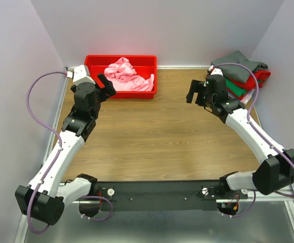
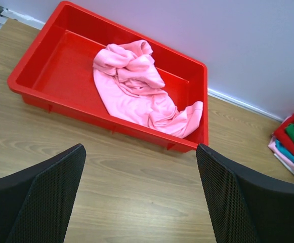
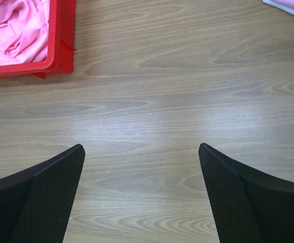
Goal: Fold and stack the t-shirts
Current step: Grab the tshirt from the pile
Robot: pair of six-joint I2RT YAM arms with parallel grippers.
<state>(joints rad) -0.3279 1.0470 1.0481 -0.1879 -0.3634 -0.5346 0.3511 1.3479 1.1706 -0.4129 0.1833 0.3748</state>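
A crumpled light pink t-shirt (image 1: 125, 75) lies in the red plastic tray (image 1: 93, 62) at the back left; it also shows in the left wrist view (image 2: 136, 86) and at the corner of the right wrist view (image 3: 15, 30). A stack of folded t-shirts (image 1: 243, 73), grey on top with red, green and pale ones under it, sits at the back right; its edge shows in the left wrist view (image 2: 293, 144). My left gripper (image 1: 106, 85) is open and empty, just in front of the tray (image 2: 140, 202). My right gripper (image 1: 195, 93) is open and empty above bare wood (image 3: 141, 202), left of the stack.
The wooden table (image 1: 157, 136) is bounded by grey walls at the back and sides. A black rail (image 1: 157, 195) with both arm bases runs along the near edge.
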